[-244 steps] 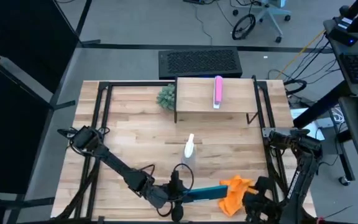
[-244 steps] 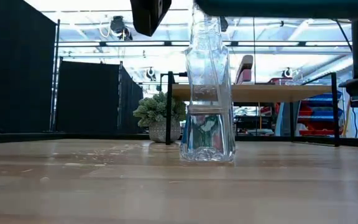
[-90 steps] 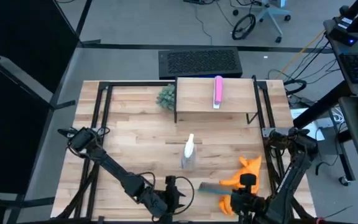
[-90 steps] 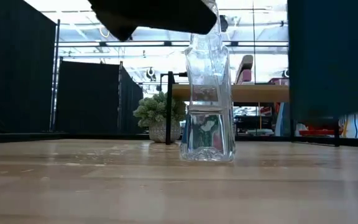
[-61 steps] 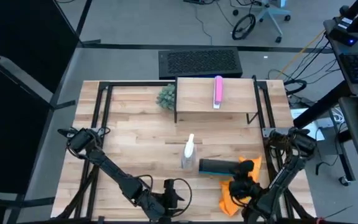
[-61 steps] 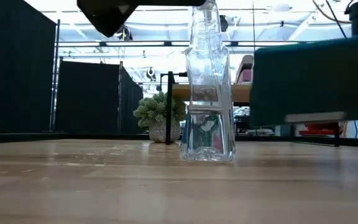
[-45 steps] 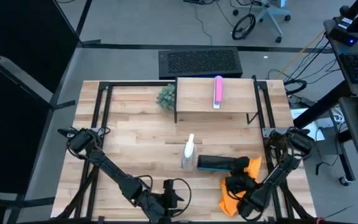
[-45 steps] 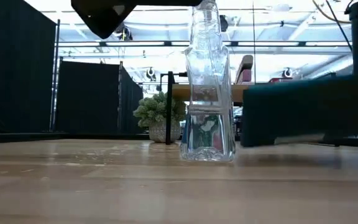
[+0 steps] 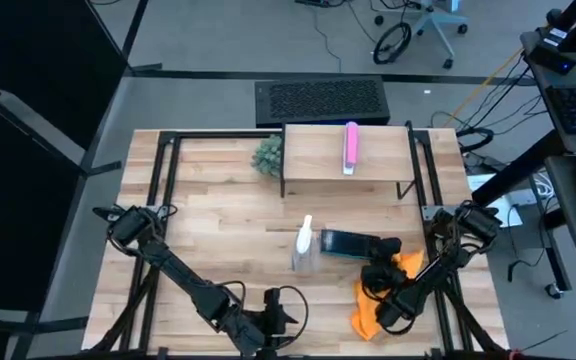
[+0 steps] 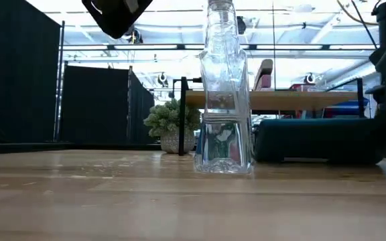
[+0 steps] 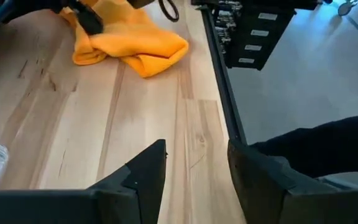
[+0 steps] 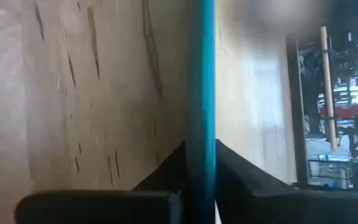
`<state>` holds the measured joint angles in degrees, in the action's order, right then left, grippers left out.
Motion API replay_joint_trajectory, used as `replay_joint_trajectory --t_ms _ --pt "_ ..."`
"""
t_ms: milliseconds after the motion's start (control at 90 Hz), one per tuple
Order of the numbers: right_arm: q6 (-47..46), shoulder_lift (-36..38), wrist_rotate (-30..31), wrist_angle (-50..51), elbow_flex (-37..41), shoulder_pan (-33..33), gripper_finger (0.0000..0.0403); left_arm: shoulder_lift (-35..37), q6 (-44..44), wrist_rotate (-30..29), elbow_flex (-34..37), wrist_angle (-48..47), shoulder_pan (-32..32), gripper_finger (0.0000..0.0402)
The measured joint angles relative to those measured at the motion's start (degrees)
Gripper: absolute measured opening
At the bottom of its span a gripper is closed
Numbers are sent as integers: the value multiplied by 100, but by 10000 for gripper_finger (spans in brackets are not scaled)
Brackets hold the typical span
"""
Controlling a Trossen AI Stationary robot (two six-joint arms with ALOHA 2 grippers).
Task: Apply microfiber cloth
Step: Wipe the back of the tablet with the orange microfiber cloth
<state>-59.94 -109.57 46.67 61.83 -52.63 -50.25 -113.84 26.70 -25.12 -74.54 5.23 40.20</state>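
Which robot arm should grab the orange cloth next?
Probably the left. The left gripper is open and empty, facing the microfiber cloth across bare table. The right gripper is shut on the tablet, so it is busy.

Left tool (image 11: 194,174) raised at the near table edge (fingers parted), right tool (image 9: 376,272) low, fingers clamped

Mid-frame in the high view, the bottle (image 9: 304,247) stands left of the tablet (image 9: 346,243); the microfiber cloth (image 9: 370,308) lies lower right of both.
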Motion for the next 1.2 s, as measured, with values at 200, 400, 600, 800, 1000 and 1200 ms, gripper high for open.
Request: replay_joint_trajectory --t_ms 200,400,600,800,1000,1200 --pt "-90 -3 -4 -13 10 -1 119 0 1 0 0 -9 -6 155" --pt "-101 -5 -3 -126 16 -7 198 0 2 0 0 -9 -6 155" --pt "-506 -14 -56 -169 5 -9 262 0 4 0 0 -11 -6 155" --pt "-920 -29 -403 -205 -96 -20 282 0 151 2 0 -8 -6 155" --pt "-842 -38 -475 -191 -224 -61 277 0 155 3 2 -9 -6 155" --pt "-815 -38 -463 -181 -228 -73 275 0 156 8 2 -2 -6 155"
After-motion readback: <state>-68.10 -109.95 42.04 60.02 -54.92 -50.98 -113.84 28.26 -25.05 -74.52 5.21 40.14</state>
